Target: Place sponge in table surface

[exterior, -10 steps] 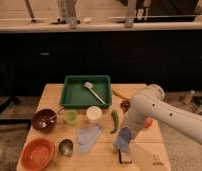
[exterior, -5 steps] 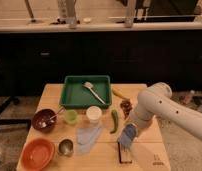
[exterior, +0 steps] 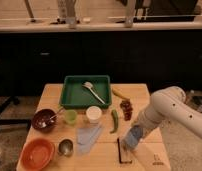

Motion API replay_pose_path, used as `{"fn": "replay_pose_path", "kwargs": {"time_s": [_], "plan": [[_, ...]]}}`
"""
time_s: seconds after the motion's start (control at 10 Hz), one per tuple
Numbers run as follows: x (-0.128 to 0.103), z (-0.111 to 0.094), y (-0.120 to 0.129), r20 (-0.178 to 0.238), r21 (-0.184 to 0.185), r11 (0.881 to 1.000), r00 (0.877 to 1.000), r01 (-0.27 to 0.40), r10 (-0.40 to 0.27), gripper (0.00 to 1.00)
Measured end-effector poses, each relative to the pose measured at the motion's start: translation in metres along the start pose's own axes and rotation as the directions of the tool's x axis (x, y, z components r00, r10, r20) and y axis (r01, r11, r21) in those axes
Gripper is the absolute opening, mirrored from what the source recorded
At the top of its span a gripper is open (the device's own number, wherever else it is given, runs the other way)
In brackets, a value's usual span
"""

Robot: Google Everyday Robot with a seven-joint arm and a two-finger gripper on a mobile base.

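Bare worktop (exterior: pixel 101 159) lies along the near edge, between the metal cup (exterior: pixel 65 147) and the dark block (exterior: pixel 125 152). The white arm (exterior: pixel 169 112) reaches in from the right, bent down to the near right corner. Its tool (exterior: pixel 130 141) is clamped on the sponge (exterior: pixel 134 135), just above the block. The green tray (exterior: pixel 86 91) holds a spoon (exterior: pixel 93 91).

Dark cabinet fronts (exterior: pixel 94 55) behind, pale counter edge (exterior: pixel 99 26) above; grey floor (exterior: pixel 16 112), dim light.
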Motion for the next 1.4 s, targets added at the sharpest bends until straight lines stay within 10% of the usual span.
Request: {"fn": "replay_pose_path", "kwargs": {"time_s": [1.4], "plan": [[0.042,0.029,0.034,0.044,-0.021,0.993,0.992,-0.117,0.118,0.0]]}}
